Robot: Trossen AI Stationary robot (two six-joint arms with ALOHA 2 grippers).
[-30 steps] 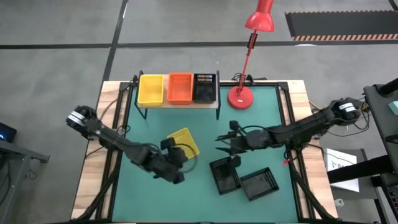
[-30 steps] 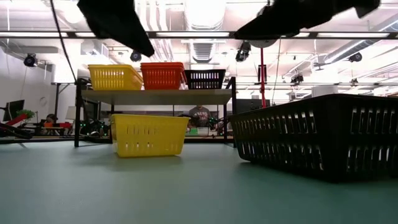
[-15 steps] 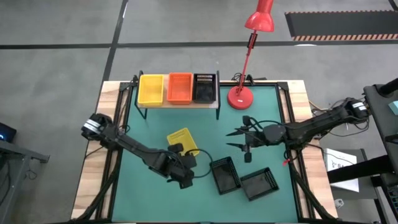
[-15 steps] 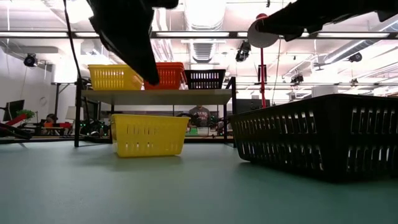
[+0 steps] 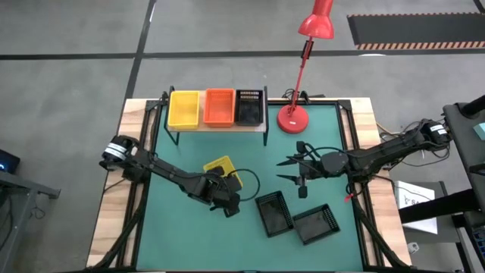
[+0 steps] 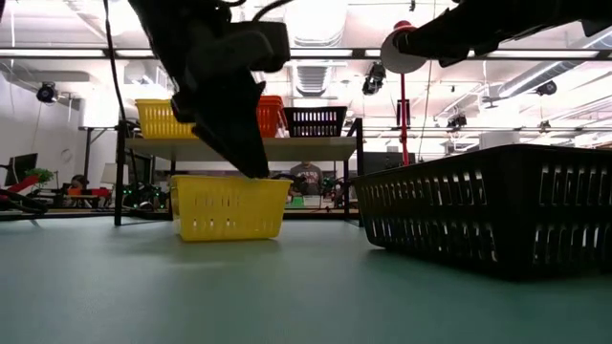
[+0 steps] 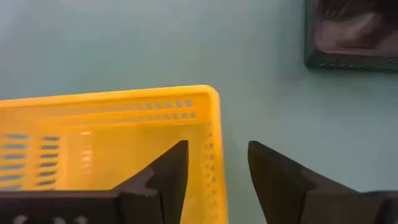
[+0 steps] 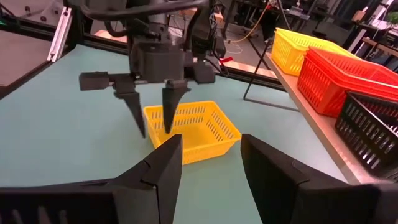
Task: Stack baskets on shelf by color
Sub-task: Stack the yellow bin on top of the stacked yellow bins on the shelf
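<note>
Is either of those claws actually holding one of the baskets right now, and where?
Nothing is held. The left gripper stands open astride the rim of the loose yellow basket, not clamped. The right gripper hangs open over bare table.

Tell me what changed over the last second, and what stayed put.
The left hand opened and moved in over the yellow basket on the table. The right hand withdrew from the two black baskets, holding nothing. Every basket and the shelf stayed put.
</note>
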